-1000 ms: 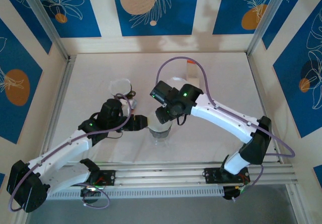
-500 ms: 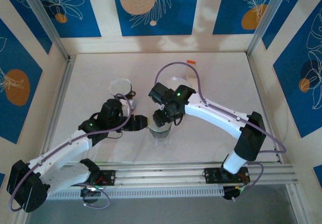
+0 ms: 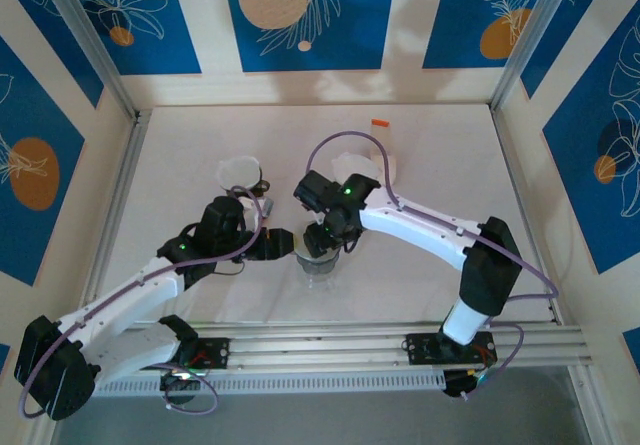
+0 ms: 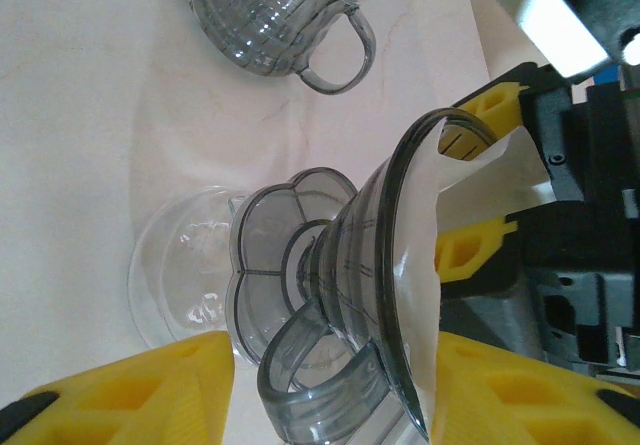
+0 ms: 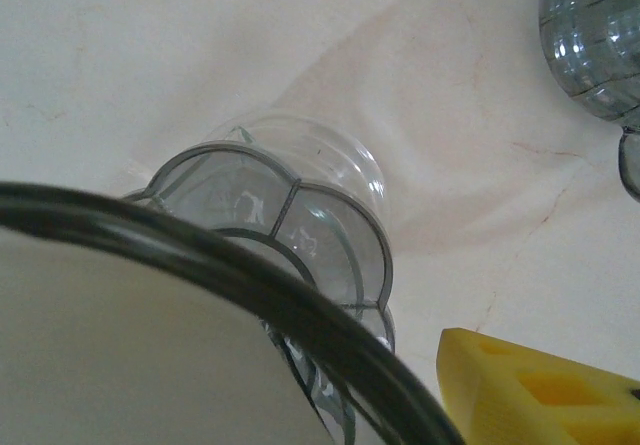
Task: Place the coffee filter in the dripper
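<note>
A smoky grey dripper [image 4: 380, 265] stands on a clear glass carafe [image 4: 180, 265] at mid table [image 3: 320, 261]. The white coffee filter [image 4: 470, 195] sits inside its cone, its top edge rising above the rim. My left gripper [image 4: 320, 385] is part open at the dripper's handle, coming in from the left [image 3: 285, 244]. My right gripper [image 3: 328, 235] hangs over the dripper. Its yellow fingers [image 4: 478, 110] stand apart on either side of the filter's upper edge. In the right wrist view the filter [image 5: 120, 355] and the dark rim [image 5: 250, 285] lie close under the camera, with one yellow finger [image 5: 540, 390] beside them.
A second grey ribbed cup with a handle [image 4: 270, 15] stands behind and to the left [image 3: 240, 173]. A white object [image 3: 385, 160] with an orange tip lies at the back right of the dripper. Rails edge the table on both sides.
The right arm has come down and its gripper has settled closer over the dripper, its fingers a little wider. The left gripper has stayed put by the handle.
</note>
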### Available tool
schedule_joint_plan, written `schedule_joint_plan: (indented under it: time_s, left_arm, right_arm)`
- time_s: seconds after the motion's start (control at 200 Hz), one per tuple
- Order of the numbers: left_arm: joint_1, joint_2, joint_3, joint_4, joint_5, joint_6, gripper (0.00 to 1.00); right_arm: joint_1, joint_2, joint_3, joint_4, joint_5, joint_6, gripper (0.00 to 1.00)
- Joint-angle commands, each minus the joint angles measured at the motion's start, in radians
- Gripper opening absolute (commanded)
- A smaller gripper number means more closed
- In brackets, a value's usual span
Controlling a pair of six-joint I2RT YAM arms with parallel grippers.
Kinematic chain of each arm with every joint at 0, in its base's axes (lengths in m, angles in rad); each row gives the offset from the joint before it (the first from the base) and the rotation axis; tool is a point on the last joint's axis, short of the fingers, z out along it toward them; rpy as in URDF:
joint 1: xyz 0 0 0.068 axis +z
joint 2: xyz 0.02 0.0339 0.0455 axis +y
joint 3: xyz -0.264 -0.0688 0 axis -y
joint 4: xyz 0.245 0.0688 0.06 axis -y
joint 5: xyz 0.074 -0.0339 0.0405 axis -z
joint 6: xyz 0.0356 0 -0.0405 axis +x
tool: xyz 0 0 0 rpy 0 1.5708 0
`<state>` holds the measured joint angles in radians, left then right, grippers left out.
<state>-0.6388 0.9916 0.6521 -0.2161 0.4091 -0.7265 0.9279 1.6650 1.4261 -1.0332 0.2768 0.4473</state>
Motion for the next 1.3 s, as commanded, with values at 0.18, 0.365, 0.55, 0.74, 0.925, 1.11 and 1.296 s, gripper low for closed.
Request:
schedule_joint_plan:
  time_s: [0.18,0.365,0.55,0.74,0.925,1.11,1.296]
  left_arm:
    - [0.011,0.003,-0.020,0.030,0.028,-0.016,0.52]
    - [0.010,-0.006,-0.023,0.043,0.035,-0.032,0.53]
    - [0.011,-0.047,-0.028,0.062,0.018,-0.045,0.63]
    - [0.011,-0.080,-0.035,0.087,-0.002,-0.048,0.72]
    - [0.011,-0.048,-0.034,0.087,0.005,-0.039,0.73]
    - [0.011,-0.024,-0.031,0.062,0.004,-0.032,0.68]
    - [0.011,-0.014,-0.025,0.026,0.005,-0.018,0.61]
  right_arm:
    - [-0.005,0.028,-0.053,0.041,-0.005,0.005,0.62]
    - [-0.004,0.041,-0.063,0.050,0.004,0.002,0.61]
    - [-0.004,0.039,-0.069,0.048,0.011,0.001,0.61]
    - [0.000,0.036,-0.074,0.045,0.028,0.006,0.61]
    - [0.005,0.037,-0.073,0.044,0.042,0.007,0.61]
    - [0.009,0.035,-0.067,0.039,0.051,0.009,0.61]
    - [0.009,0.028,-0.061,0.037,0.059,0.010,0.61]
